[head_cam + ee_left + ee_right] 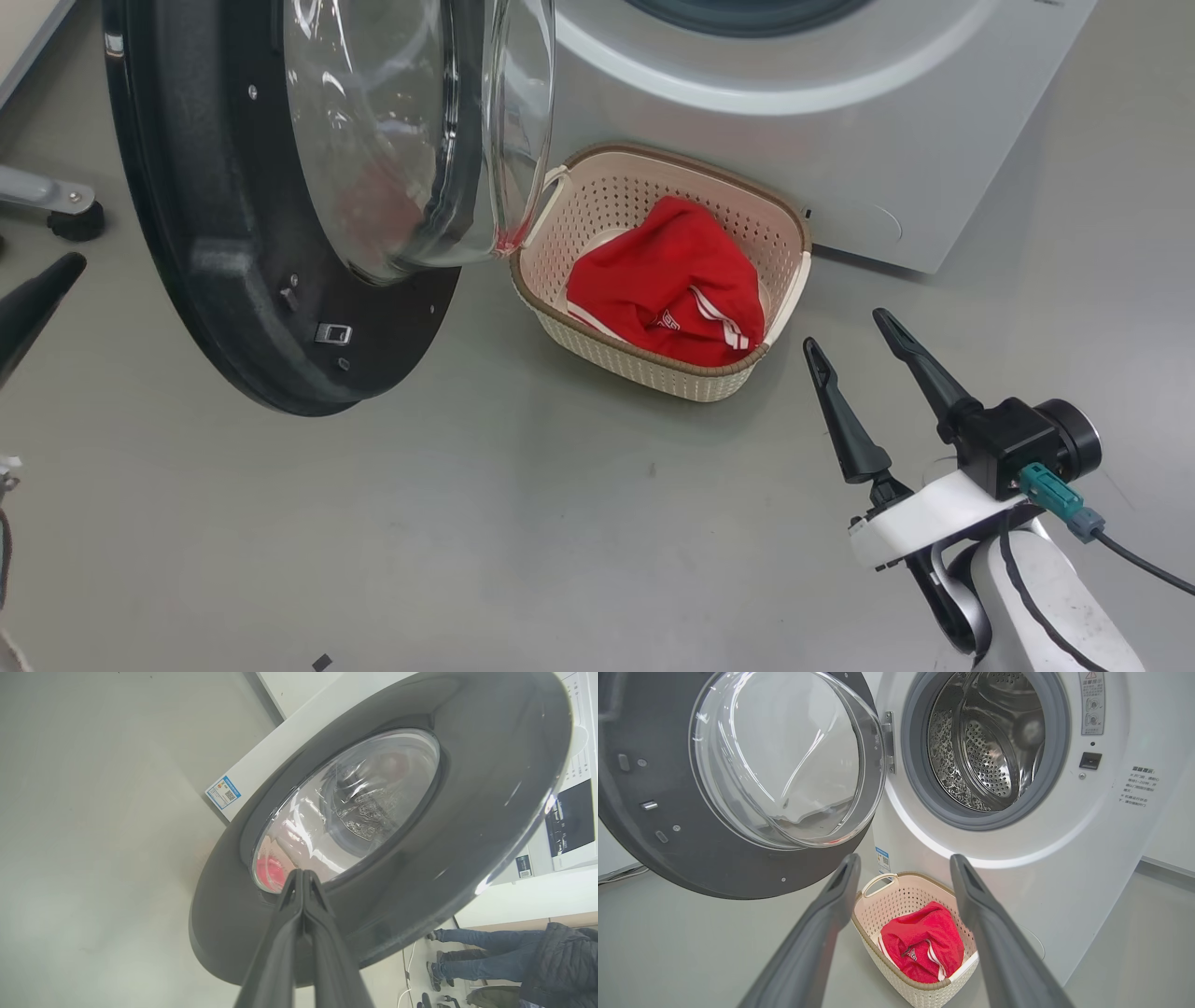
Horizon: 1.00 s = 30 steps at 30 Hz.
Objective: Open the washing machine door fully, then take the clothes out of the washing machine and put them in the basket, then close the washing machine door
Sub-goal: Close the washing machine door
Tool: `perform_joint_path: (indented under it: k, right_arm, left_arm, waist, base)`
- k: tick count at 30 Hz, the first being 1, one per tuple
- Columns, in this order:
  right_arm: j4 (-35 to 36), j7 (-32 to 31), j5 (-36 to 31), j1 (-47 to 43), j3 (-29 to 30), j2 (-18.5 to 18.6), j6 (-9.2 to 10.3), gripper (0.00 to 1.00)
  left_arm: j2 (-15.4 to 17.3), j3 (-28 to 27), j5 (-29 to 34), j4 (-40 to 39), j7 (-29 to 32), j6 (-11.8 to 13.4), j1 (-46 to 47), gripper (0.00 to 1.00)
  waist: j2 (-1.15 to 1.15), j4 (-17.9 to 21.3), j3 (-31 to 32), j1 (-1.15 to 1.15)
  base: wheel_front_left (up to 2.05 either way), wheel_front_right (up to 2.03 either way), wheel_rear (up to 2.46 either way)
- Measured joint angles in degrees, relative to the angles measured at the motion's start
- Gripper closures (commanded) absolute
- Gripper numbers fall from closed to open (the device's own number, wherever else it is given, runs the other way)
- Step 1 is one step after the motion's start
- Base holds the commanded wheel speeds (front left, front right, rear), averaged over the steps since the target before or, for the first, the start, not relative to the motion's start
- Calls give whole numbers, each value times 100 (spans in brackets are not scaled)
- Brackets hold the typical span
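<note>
- left fingers [286, 924] are pressing flat against each other and gripping nothing. The tips are sitting a short way off the outer face of the washing machine door [201, 280], by the lower edge of its glass window [392, 140]. Not touching it.
- the door is hanging swung wide, with its inner face toward the right wrist view.
- handling, my read: the door is looking rigid, hinged and fairly heavy, with a glossy rim, so slippery. No grip needed. Pushing with closed tips on the black rim near the free edge, far from the hinge [889, 742], is looking like the best leverage. I'd be keeping off the glass.
- the basket [597, 201] is sitting on the floor [467, 513] just in front of the machine. In the head view its near handle is overlapping the glass bowl, so swing clearance is worth watching. In the right wrist view the door is riding above the basket rim.
- the clothes [667, 280] are lying bunched inside the basket. Soft, light, and looking finished with.
- the washing machine [840, 140] is standing open, and its drum [985, 751] is showing bare steel with nothing red in it. Only the closing is looking left.
- right fingers [845, 420] are standing spread wide and empty, hanging over the floor to the right of the basket, apart from it.
</note>
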State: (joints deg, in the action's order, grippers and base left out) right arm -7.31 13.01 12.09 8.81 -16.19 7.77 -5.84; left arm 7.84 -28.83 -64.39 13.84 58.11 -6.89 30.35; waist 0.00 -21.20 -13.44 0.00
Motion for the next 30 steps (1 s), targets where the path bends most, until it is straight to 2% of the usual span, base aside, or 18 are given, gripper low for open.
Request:
perform_joint_path:
  k: [8, 15, 30]
  right_arm:
    - [-52, 43, 16, -94, 10, -42, 2, 0]
    - [-78, 52, 66, -115, -33, -78, 2, 0]
    - [-78, 91, 66, -118, -43, -101, 3, 0]
  left_arm:
    - [315, 761, 857, -994, -992, -2, -865, 100]
    - [673, 1298, 1724, -1575, -2360, -3, -1698, 100]
    - [682, 1996, 2818, -1605, -5203, -4, -2527, 100]
  waist:
    - [0, -42, 162, 0]
    - [0, -48, 246, 0]
    - [0, -35, 209, 0]
  base:
    - [0, 0, 0]
    - [0, 0, 0]
    - [0, 0, 0]
